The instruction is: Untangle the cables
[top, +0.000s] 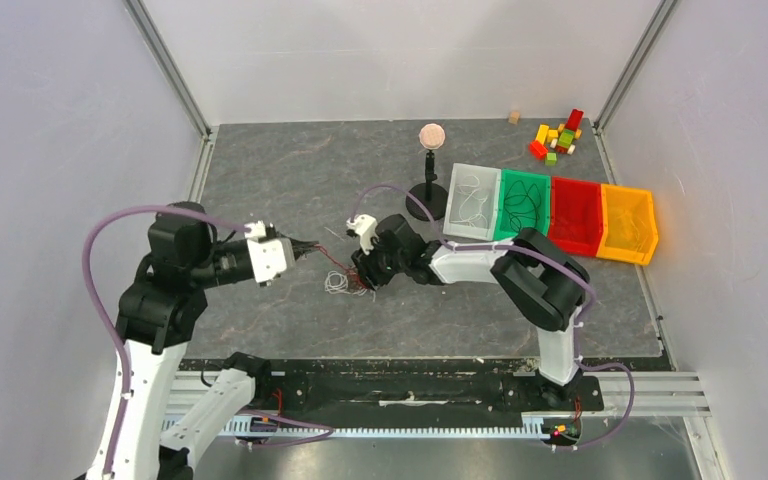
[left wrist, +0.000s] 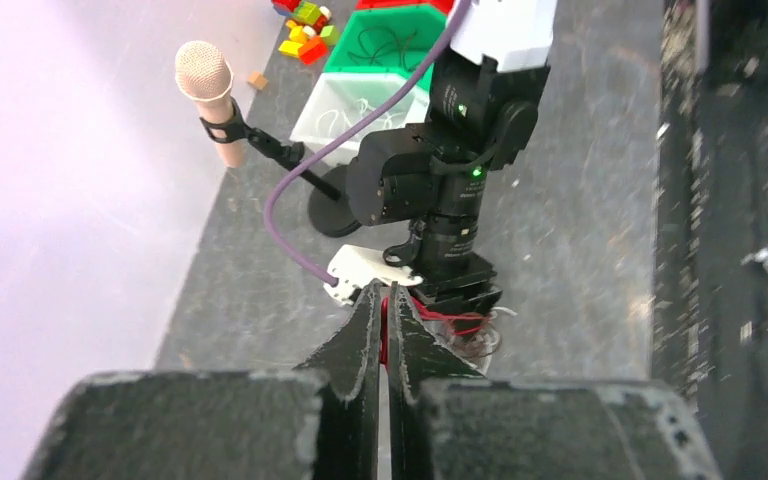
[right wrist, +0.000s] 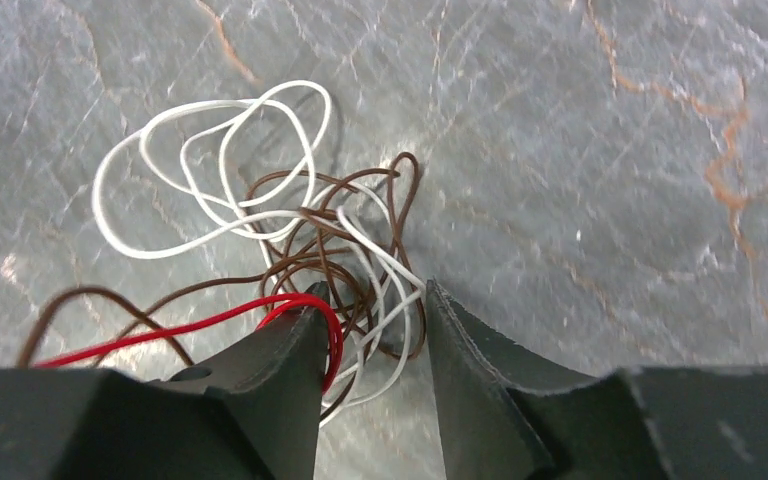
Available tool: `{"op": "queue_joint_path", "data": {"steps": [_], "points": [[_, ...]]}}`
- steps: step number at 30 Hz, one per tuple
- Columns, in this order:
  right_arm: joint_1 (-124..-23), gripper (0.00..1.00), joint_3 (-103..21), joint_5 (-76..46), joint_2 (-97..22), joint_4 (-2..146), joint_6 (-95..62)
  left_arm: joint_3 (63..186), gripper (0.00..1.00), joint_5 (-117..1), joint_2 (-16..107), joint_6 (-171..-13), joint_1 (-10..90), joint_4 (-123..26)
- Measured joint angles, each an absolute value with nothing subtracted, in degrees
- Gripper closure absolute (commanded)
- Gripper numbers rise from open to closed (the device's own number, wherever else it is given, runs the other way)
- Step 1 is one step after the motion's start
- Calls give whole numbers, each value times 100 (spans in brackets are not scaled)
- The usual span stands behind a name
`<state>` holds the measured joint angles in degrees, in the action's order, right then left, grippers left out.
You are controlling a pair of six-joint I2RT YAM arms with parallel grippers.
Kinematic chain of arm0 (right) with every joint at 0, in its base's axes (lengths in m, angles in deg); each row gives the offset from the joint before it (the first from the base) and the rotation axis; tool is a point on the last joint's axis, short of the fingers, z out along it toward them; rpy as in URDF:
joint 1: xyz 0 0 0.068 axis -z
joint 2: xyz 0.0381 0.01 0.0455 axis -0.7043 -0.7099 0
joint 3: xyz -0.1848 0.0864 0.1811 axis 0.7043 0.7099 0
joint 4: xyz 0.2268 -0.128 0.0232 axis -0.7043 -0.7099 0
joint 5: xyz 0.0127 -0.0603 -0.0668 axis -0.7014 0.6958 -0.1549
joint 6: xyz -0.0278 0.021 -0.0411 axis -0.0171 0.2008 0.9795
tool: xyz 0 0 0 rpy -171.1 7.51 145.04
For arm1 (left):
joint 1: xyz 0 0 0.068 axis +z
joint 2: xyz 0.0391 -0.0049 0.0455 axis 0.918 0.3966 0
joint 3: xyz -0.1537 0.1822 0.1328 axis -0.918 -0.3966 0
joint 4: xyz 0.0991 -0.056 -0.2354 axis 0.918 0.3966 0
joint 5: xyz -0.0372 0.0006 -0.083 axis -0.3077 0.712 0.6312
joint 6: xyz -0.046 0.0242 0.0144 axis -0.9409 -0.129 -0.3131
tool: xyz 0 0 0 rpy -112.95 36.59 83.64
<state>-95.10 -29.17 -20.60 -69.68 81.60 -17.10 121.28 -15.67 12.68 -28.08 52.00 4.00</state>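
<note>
Clamping a red wire, the left pincer is shut, the right pincer part-open astride the cables, which look barely loosened.

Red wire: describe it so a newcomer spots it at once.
On the grey table, a tangle of cables lies under the right gripper. The red wire stretches from it to the left gripper's tips, the only red strand among white and brown loops.
</note>
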Motion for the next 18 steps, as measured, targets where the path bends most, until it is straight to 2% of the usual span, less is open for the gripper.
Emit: {"op": "queue_joint_path", "data": {"steps": [7,11,14,16,17,18], "points": [[-9361,52,-2235,-2259,-6400,8267,-1721,12803,98,-1766,1915,-5606,5198,-492],[-9256,34,-1999,-2191,-6341,8378,-1588,13564,98,-2039,2455,-6764,5200,-1310],[-9134,35,-1970,-2274,-6284,8433,-1610,14272,98,-2092,2570,-7243,5202,-1795],[-9020,45,-1968,-2438,-6181,8417,-1704,14438,98,-2002,2533,-7396,5174,-1788],[-8967,47,-1964,-2486,-6107,8383,-1719,14468,98,-1976,2531,-7422,5176,-1793],[-8898,44,-1959,-2561,-6011,8306,-1738,14495,98,-1947,2533,-7424,5176,-1810]]}}
